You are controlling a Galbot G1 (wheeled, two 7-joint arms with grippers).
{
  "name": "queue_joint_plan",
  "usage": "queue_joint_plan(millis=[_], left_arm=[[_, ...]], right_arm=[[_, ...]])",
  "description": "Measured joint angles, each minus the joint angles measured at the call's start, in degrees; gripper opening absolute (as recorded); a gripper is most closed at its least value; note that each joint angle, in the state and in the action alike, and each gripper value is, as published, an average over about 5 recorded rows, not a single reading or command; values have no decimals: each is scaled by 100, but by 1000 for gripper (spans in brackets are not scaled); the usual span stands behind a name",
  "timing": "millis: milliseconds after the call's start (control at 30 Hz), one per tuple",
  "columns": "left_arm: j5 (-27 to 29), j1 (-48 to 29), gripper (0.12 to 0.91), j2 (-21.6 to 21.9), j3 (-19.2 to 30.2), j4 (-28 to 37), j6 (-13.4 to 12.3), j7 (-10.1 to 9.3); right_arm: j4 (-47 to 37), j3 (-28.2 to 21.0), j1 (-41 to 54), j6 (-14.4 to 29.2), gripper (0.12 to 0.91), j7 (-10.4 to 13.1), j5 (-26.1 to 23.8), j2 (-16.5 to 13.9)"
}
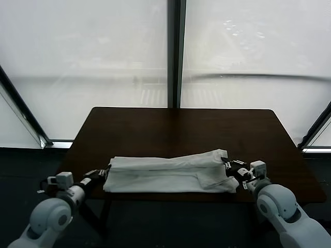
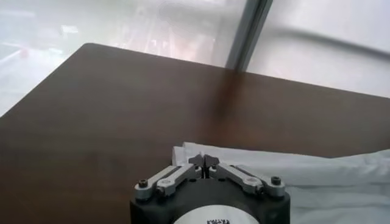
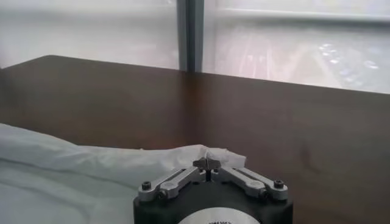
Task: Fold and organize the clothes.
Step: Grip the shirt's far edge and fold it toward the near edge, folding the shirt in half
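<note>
The clothes [image 1: 170, 174] are one white T-shirt, folded into a long, wrinkled strip across the near part of the dark table [image 1: 176, 126]. No print shows. My left gripper [image 1: 107, 170] is at the strip's left end, and in the left wrist view this gripper [image 2: 203, 161] is shut with a sliver of the white cloth [image 2: 304, 176] pinched at its tips. My right gripper [image 1: 226, 164] is at the strip's right end. Seen from the right wrist, it [image 3: 207, 163] is shut on a puckered corner of the cloth [image 3: 91, 164].
The table's front edge [image 1: 170, 198] runs just below the shirt. Bare dark tabletop stretches behind the garment to the far edge. Large windows with a dark centre post [image 1: 175, 51] stand beyond the table.
</note>
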Motion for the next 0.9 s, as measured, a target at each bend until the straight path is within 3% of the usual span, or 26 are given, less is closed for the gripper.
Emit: queue_joint_plan(millis=[400, 533, 633, 700, 900], left_arm=[[82, 369, 180, -95, -165, -43, -15, 7], [105, 469, 180, -163, -192, -93, 90, -34], [84, 546, 208, -217, -229, -175, 218, -135], [75, 604, 271, -252, -268, -241, 265, -219], [47, 788, 628, -282, -451, -481, 274, -399]], right_arm=[[34, 1, -122, -73, 140, -21, 12, -69], [107, 27, -193, -78, 157, -18, 15, -132], [178, 67, -257, -69, 273, -19, 17, -189], [229, 111, -302, -54, 403, -28, 37, -232], [336, 281, -342, 72, 770, -97, 160, -309]])
